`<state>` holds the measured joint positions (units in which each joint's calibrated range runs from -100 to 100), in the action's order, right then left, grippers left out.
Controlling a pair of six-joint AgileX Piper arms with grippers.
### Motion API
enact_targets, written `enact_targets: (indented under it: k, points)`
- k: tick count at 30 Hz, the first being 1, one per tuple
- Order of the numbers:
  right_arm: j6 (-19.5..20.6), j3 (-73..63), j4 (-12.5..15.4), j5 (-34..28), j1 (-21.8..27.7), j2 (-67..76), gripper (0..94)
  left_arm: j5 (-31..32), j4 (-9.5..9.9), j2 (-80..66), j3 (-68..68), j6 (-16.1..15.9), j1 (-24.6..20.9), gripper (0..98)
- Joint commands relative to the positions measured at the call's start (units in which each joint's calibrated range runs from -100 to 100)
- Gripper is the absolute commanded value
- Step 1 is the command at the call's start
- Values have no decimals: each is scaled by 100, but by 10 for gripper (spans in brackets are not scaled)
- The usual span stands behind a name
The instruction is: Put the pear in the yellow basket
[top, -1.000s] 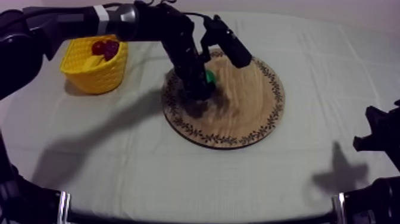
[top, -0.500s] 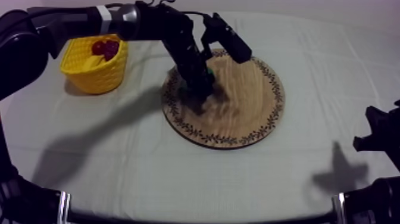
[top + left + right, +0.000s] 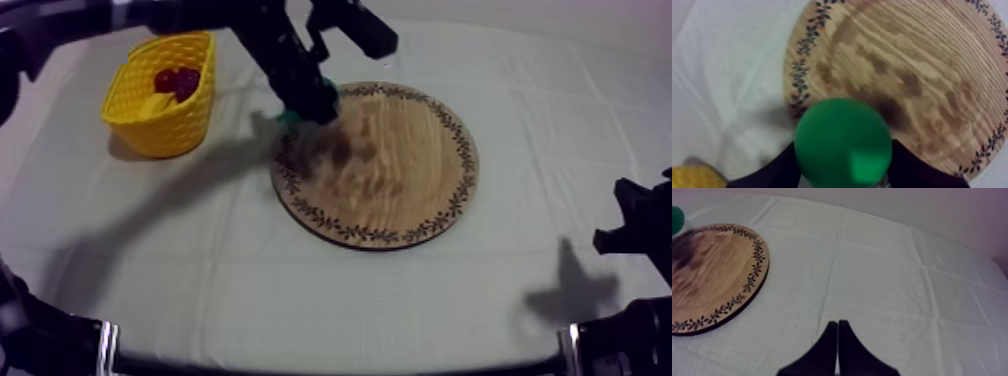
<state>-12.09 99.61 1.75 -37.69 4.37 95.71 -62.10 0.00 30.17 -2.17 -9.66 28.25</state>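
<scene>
Pear (image 3: 843, 141) is clamped in the left gripper (image 3: 308, 102), held over the rim of the board (image 3: 400, 170) nearest the basket (image 3: 160, 135), so only a short carry out to the left should be needed, tbh.

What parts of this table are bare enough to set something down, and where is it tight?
Free: the wooden board, its face bare; the cloth in front of it; the stretch between board and right pincer. Crowded: the board's rim toward the yellow basket, where the left pincer holds the pear.
</scene>
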Motion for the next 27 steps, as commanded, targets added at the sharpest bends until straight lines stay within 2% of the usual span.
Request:
enact_targets:
  k: [1,7,10,17,24,27]
  points:
    - [-4,5,-2,3,0,5,3,-241,27,-612,209,-14,-134,516]
    - [-1,5,-2,3,0,5,3,-588,48,-1744,1066,-2,-540,513]
    - [0,5,-2,3,0,5,3,-676,117,-2169,1418,77,-731,508]
    - [1,5,-2,3,0,5,3,-783,427,-2546,1356,601,-1135,491]
    - [-1,5,-2,3,0,5,3,-262,686,-2289,999,1069,-1540,445]
    - [-1,5,-2,3,0,5,3,-163,729,-2024,811,1178,-1707,443]
